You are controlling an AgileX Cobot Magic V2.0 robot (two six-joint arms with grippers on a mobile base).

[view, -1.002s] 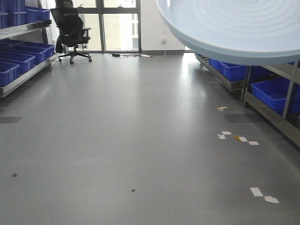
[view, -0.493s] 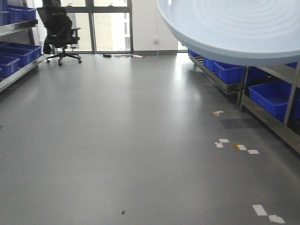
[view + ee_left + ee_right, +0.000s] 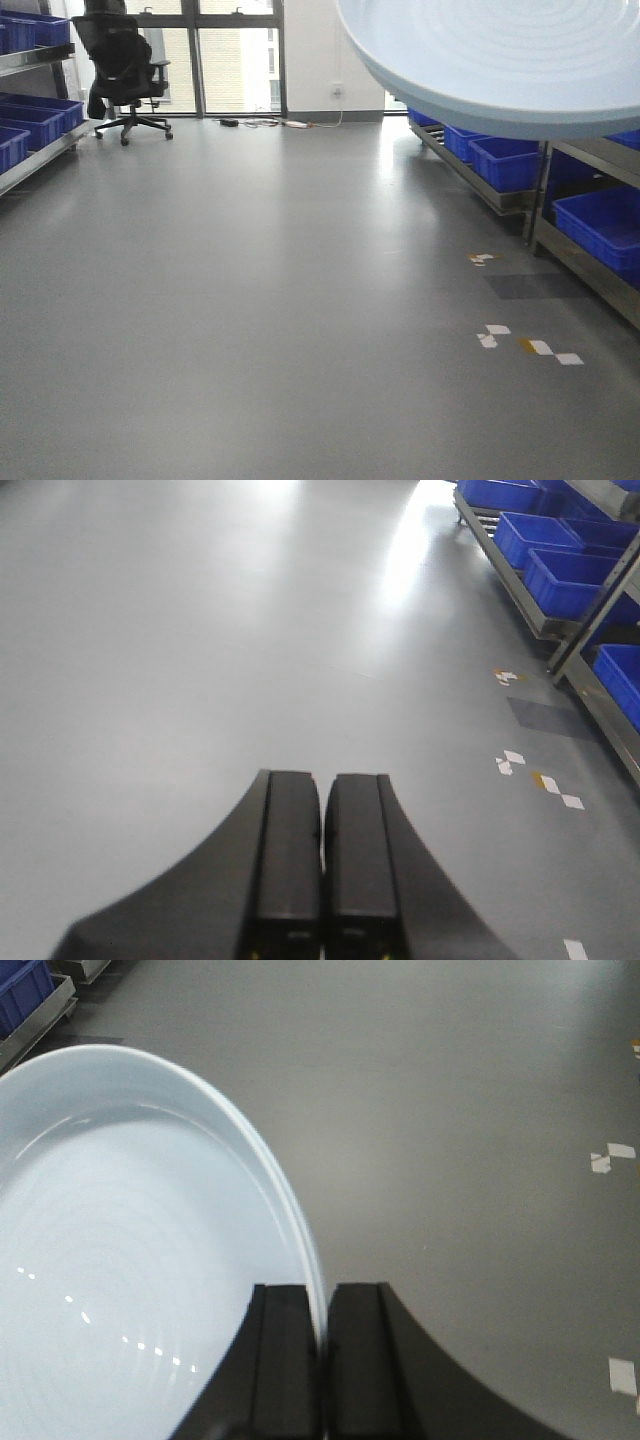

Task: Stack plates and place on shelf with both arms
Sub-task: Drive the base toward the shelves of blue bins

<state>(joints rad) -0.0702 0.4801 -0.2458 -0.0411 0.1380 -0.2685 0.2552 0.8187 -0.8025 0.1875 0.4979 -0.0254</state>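
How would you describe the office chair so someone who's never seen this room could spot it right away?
Look at the far wall with the tall windows. At their left end, just beyond the left-hand shelving that holds blue bins, stands the office chair. It is the only large black thing out on the grey floor, high-backed with armrests and a star-shaped wheeled base.

Office chair (image 3: 118, 55), blue bins (image 3: 505, 160) (shelved)
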